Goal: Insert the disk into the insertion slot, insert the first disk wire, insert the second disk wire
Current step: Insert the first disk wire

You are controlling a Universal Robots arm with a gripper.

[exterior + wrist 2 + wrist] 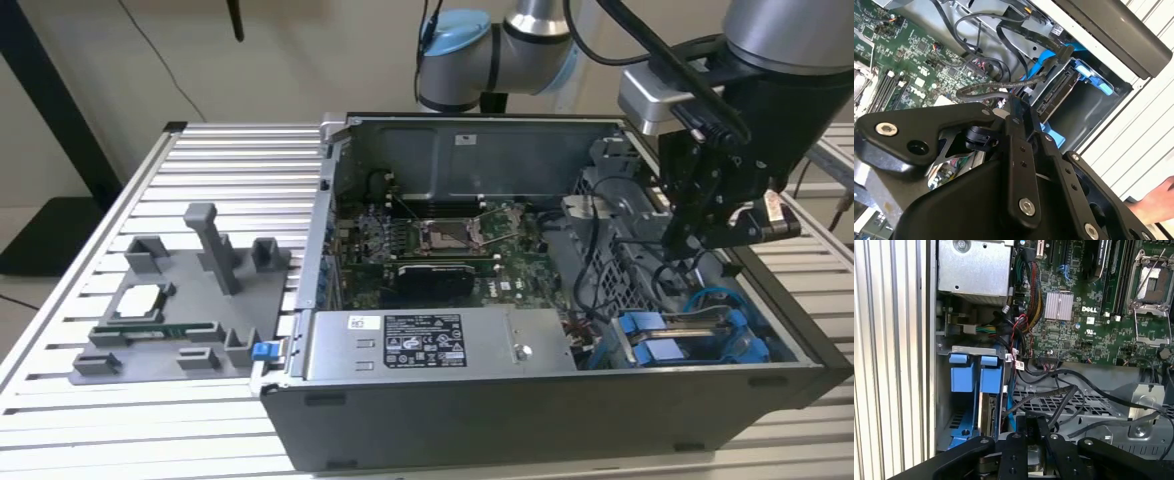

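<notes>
The disk (1056,95), clipped in its bright blue frame, sits on edge inside the grey metal slot (1089,112) at the case's near corner, exterior view's right; black wires (1004,87) lie just beside its connector end.

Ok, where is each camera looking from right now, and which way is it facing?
Exterior view: off the arm, raised, looking down into the open computer case; the arm and gripper hang at the exterior view's right.
First wrist view: on the arm, looking past the gripper at the insertion slot and motherboard.
Second wrist view: on the arm, looking along the gripper into the insertion slot; a person's hand is at the picture's edge.
Shared: both wrist views show the gripper, insertion slot and motherboard.
</notes>
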